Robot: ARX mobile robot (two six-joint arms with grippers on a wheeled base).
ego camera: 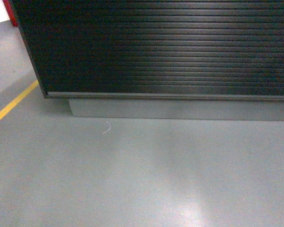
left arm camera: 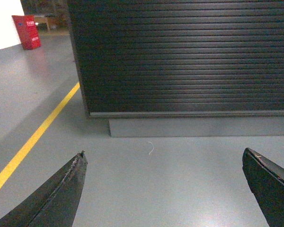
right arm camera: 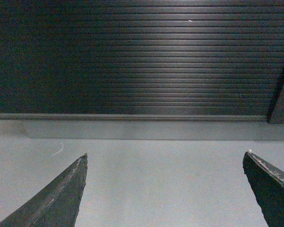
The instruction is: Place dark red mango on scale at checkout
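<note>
Dark red mango not in any view; neither hand carries it. Scale not visible either, presumably up on the counter top, which is out of frame. Only the checkout (ego camera: 170,47) shows: its ribbed dark front panel fills the 12 o'clock half of the head view, grey plinth (ego camera: 180,109) under it.

Progress, as a judgement: nothing done yet. Mango not picked, not located; fetching it, carrying it and setting it on the scale all remain. The robot faces the counter base low down, so cameras need to come up, or the base to move, before anything can be grasped.

Left hand (left arm camera: 163,189): fingers spread wide, nothing between them, just floor (left arm camera: 146,189). Right hand (right arm camera: 163,189): same, wide apart, nothing held.

Containers: only the far red box in view, contents not readable.

Outward: yellow floor line (left arm camera: 35,135) at 9 o'clock in the left wrist view, red box (left arm camera: 26,31) far at 10 o'clock, small white scrap (ego camera: 107,127) on the floor just in front of the plinth.
</note>
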